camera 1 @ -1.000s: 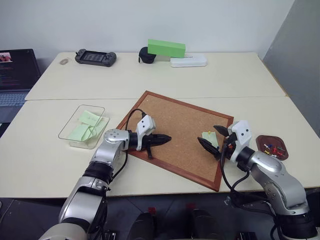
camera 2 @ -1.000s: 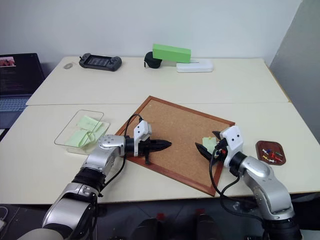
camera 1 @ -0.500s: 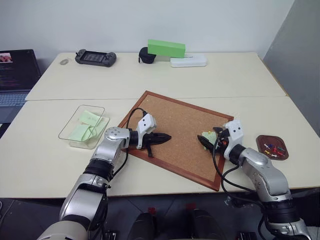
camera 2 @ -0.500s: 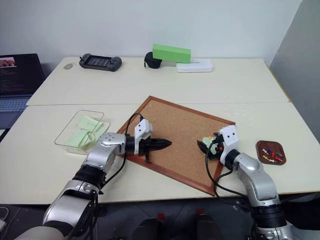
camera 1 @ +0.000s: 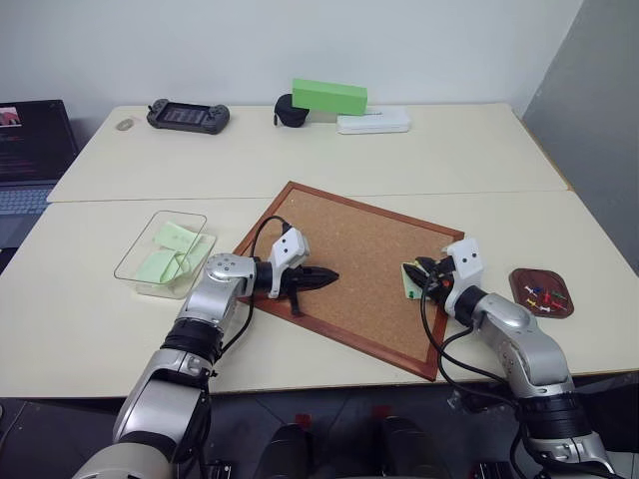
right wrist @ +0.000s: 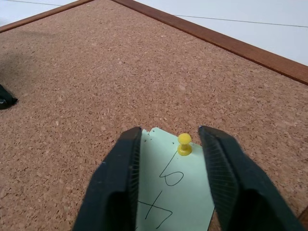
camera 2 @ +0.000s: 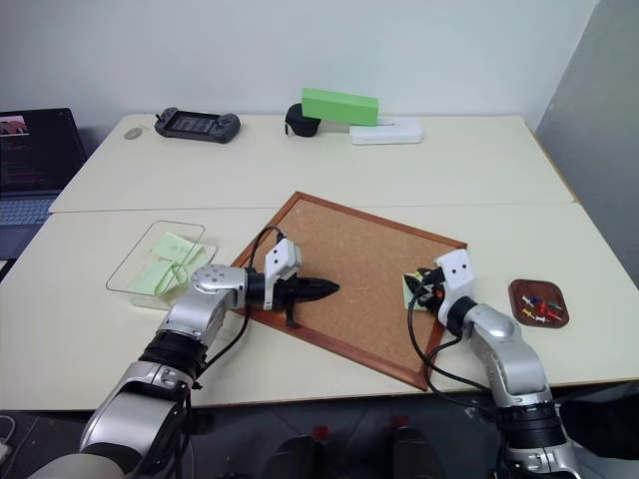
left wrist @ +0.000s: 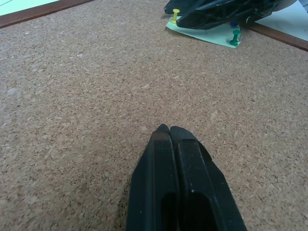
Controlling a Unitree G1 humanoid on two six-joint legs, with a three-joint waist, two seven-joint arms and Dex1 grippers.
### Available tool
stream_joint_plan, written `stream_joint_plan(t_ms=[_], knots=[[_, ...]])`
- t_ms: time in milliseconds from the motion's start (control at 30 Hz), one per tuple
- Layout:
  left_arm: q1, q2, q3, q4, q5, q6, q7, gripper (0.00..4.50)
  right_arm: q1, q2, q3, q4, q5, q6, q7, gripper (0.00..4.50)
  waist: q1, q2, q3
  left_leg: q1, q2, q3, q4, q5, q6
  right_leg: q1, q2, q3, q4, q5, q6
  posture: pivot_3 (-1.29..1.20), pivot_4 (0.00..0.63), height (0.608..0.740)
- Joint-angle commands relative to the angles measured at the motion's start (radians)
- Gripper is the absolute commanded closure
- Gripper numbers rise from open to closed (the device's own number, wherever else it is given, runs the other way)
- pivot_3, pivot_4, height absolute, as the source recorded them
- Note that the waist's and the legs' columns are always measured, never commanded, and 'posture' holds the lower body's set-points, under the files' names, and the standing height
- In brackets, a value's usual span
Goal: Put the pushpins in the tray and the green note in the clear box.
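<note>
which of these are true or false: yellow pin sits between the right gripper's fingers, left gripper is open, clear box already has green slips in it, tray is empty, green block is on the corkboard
1. The yellow pushpin stands between the right gripper's fingers: true; it pins the green note.
2. The left gripper is open: false, shut.
3. The clear box holds green slips: true.
4. The tray is empty: false, it holds pushpins.
5. The green block lies on the corkboard: false, it sits at the table's far side.
</note>
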Motion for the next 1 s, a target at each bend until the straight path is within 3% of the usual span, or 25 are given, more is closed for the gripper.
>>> stream_joint_plan(t_ms=[33, 167, 1000], knots=[[0.015, 0.024, 0.0, -0.01, 0.015, 0.0, -0.011, 4.5, -0.017, 0.002, -0.004, 0.002, -0.021, -0.036, -0.001, 3.74, 0.0, 0.0, 0.0, 0.0, 0.0, 0.0, 0.0, 0.0, 0.0, 0.0, 0.0, 0.0, 0.0, 0.0, 0.0, 0.0, 0.15, 0.74], [0.02, 0.025, 0.0, -0.013, 0.015, -0.005, -0.011, 4.5, -0.02, 0.006, -0.017, 0.011, -0.024, -0.043, -0.001, 4.48, -0.001, 0.0, 0.0, 0.0, 0.0, 0.0, 0.0, 0.0, 0.0, 0.0, 0.0, 0.0, 0.0, 0.0, 0.0, 0.0, 0.15, 0.74], [0.036, 0.024, -0.009, -0.04, 0.025, 0.043, 0.001, 4.5, 0.009, -0.009, -0.012, -0.085, -0.033, -0.127, 0.023, 4.48, -0.001, 0.0, 0.0, 0.0, 0.0, 0.0, 0.0, 0.0, 0.0, 0.0, 0.0, 0.0, 0.002, 0.0, 0.0, 0.0, 0.15, 0.74]])
